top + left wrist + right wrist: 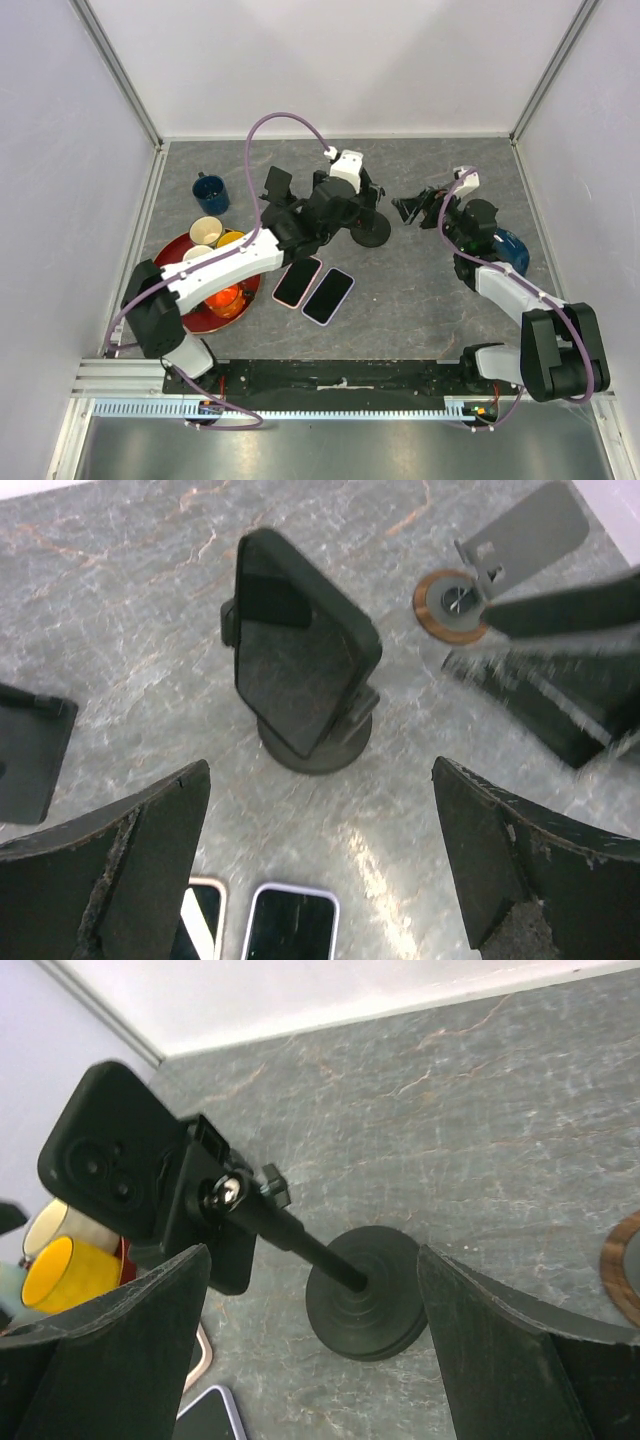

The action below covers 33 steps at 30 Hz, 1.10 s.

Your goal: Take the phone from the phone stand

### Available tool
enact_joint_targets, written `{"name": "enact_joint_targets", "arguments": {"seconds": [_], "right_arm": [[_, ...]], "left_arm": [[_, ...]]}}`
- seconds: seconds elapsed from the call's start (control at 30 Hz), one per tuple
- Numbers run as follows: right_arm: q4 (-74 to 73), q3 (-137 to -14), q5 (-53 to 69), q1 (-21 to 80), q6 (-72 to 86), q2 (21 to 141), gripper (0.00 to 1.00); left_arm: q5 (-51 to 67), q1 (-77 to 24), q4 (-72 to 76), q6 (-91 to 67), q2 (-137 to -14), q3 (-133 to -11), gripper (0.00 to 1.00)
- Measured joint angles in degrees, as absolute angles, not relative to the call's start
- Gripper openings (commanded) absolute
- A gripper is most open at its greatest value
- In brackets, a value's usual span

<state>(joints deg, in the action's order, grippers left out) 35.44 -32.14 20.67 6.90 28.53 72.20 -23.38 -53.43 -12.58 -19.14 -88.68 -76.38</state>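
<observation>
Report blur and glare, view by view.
Top external: even light, sharp throughout. Left wrist: phone crisp, right gripper's fingers streaked with blur, sheen on the table. Right wrist: ball joint of the phone stand glints.

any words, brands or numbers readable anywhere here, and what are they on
No text can be read in any view.
phone on the stand: screen dark, black back shows no brand.
left flat phone and right flat phone: screens dark, nothing shown.
blue mug: no print visible.
round disc: small mark at its centre, too small to read.
</observation>
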Motion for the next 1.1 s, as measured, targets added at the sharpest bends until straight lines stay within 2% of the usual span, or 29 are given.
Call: {"name": "enact_joint_targets", "arguments": {"seconds": [0.33,0.7,0.87,0.97,1.0,1.03,1.1], "right_arm": [[34.72,-32.14,16.93,9.13,22.26,72.6,0.91],[34.65,-32.14,15.97,9.17,20.51,72.93,0.92],[34.63,-32.1,15.55,9.34,19.68,72.93,0.92],[34.68,-31.83,15.53,9.56,19.03,72.93,0.92],[34.79,-31.59,15.55,9.67,18.72,72.93,0.92],[35.18,-31.22,15.57,9.82,18.55,72.93,0.92],[36.34,-30.11,15.77,10.02,18.15,73.01,0.92]], "left_arm": [[-31.9,-54.13,-2.63,-17.17,-99.42,-84.09,0.92],[-37.74,-54.13,-2.68,-16.05,-104.71,-86.5,0.82],[-38.46,-54.13,-3.42,-15.62,-106.26,-87.7,0.71],[-38.48,-54.13,-4.27,-15.4,-106.3,-87.79,0.59],[-38.44,-54.13,-4.29,-15.22,-106.3,-87.83,0.51],[-38.26,-54.13,-4.54,-15.11,-106.3,-87.94,0.5],[-37.28,-54.13,-4.95,-14.85,-106.3,-88.49,0.41]]}}
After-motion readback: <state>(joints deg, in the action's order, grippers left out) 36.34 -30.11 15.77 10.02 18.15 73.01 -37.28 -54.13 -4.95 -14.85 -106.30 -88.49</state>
